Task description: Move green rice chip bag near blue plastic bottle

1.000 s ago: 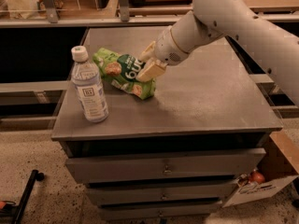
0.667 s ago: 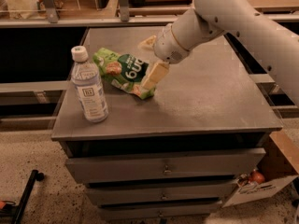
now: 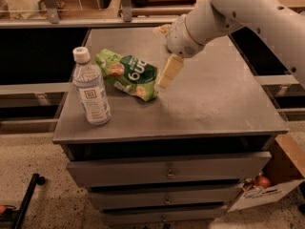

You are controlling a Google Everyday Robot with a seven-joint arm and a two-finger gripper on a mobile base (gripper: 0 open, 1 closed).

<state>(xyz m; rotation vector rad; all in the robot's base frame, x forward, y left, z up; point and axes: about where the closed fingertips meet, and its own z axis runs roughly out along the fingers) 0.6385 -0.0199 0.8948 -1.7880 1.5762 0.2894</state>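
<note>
The green rice chip bag (image 3: 128, 73) lies flat on the grey cabinet top (image 3: 209, 104), left of centre. The blue plastic bottle (image 3: 90, 87) stands upright with its white cap, close to the bag's left, near the front left corner. My gripper (image 3: 166, 56) hangs just right of the bag, lifted off it. One cream finger (image 3: 169, 72) points down beside the bag's right edge. The gripper is open and holds nothing. Its other finger is mostly hidden behind the white wrist.
The cabinet has drawers (image 3: 167, 173) below its front edge. A cardboard box (image 3: 267, 185) sits on the floor at the right. Shelving and a rail (image 3: 95, 20) run behind the cabinet. A black pole (image 3: 24, 199) lies on the floor at the left.
The gripper was on the bag's right end. It has let go and drawn back up and to the right. The bag stays beside the bottle.
</note>
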